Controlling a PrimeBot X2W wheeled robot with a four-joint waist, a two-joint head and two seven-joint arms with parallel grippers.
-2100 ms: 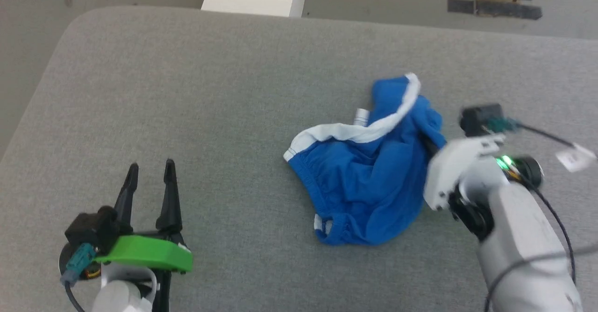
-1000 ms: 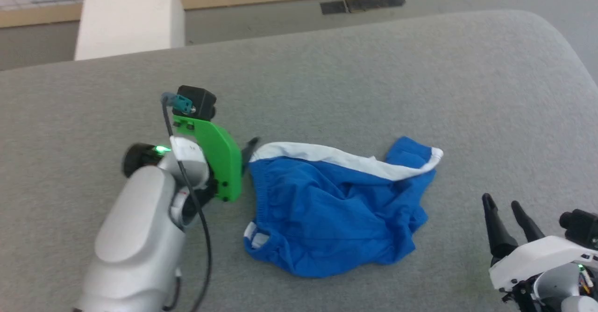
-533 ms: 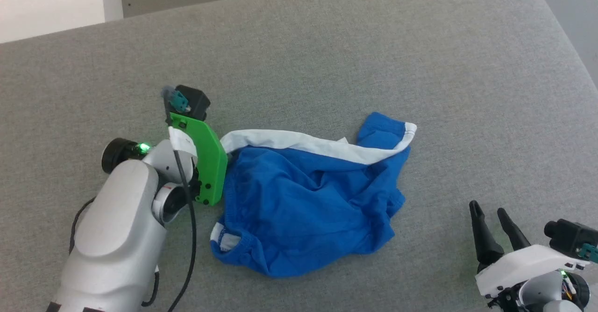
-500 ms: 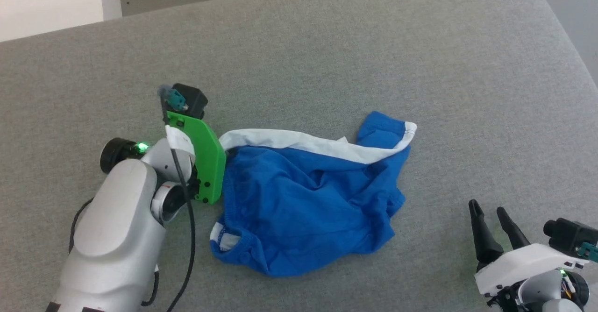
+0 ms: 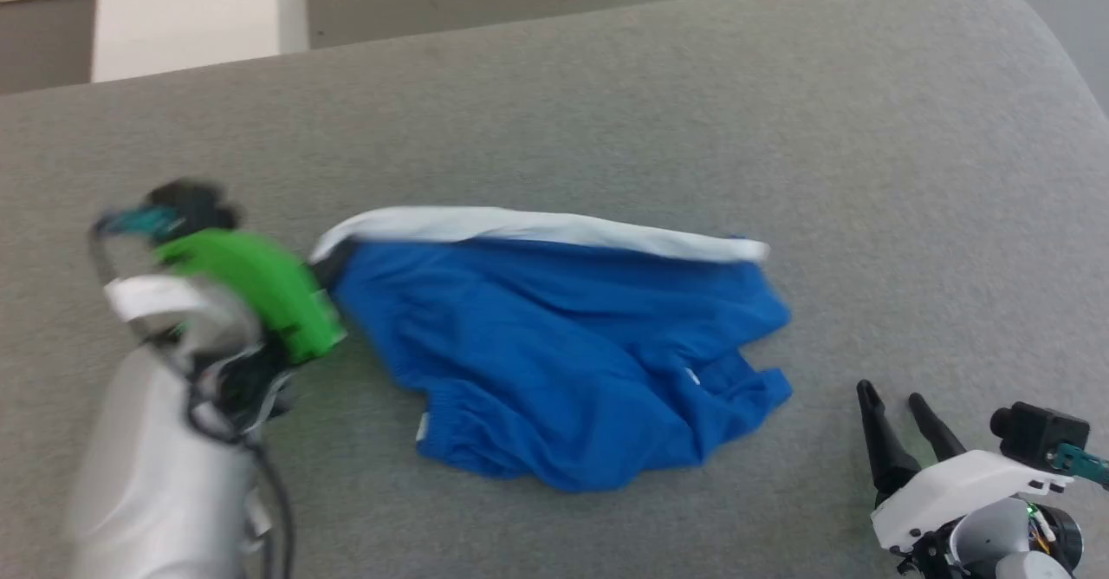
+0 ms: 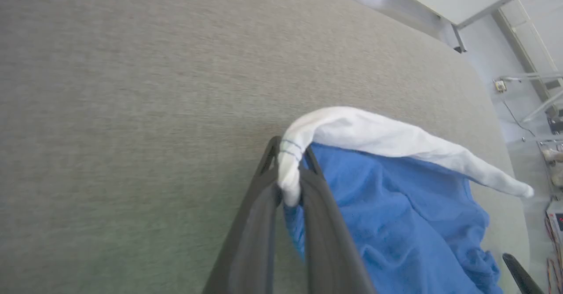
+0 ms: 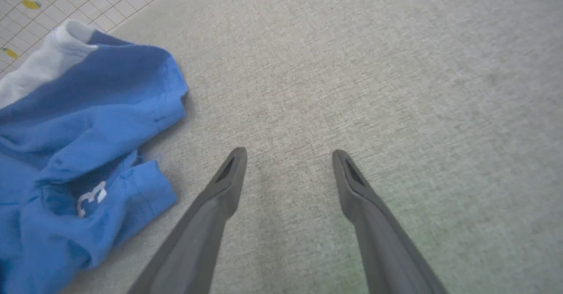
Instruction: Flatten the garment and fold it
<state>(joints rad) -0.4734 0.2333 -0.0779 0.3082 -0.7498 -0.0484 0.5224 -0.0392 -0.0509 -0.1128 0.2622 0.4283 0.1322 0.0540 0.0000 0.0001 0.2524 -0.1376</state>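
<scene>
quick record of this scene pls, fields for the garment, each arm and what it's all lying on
item: garment, blue shorts, rumpled, not yet folded
trim: white waistband along the far edge
left arm: left gripper shut on the waistband's end
right arm: right gripper open, holding nothing, to the right of the garment and apart from it
support: grey fabric surface

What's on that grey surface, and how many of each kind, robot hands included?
Shorts, blue with a white waistband: 1
Robot hands: 2, the left hand pinching the waistband, the right hand open over bare surface
Grey padded surface: 1
Total: 4
</scene>
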